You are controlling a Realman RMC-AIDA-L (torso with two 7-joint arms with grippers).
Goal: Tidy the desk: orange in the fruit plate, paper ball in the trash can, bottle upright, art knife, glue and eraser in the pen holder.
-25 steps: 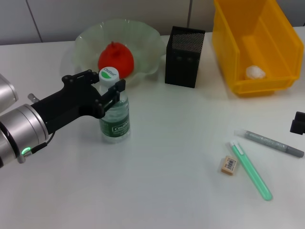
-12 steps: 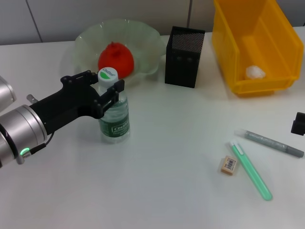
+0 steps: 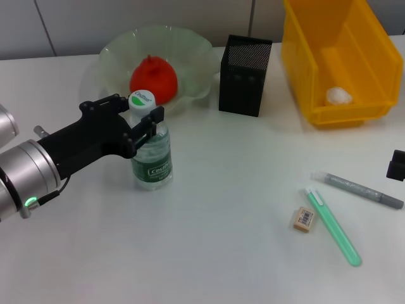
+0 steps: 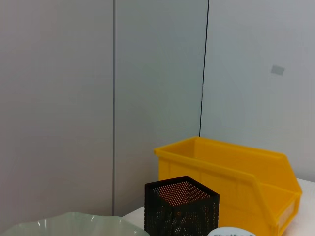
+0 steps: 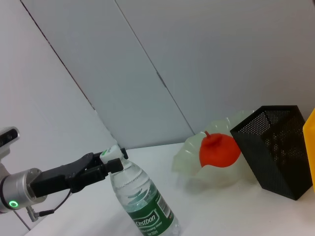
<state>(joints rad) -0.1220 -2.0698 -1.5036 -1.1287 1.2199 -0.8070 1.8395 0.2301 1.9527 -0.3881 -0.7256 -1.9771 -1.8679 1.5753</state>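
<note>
Your left gripper [image 3: 140, 121] has its fingers clamped on the neck of the bottle [image 3: 152, 155], which stands upright on the desk [image 3: 209, 221], near-left of the pen holder [image 3: 244, 75]. The orange [image 3: 153, 78] sits in the fruit plate [image 3: 114, 54], the paper ball [image 3: 339, 95] in the trash can [image 3: 373, 57]. The eraser [image 3: 304, 219] lies near-right. Of your right gripper [image 3: 397, 163] you see only an edge, so you cannot tell its fingers. Grey wall panels stand behind.

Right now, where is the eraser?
In the head view the eraser lies on the desk at the robot's right, beside the green pen.
</note>
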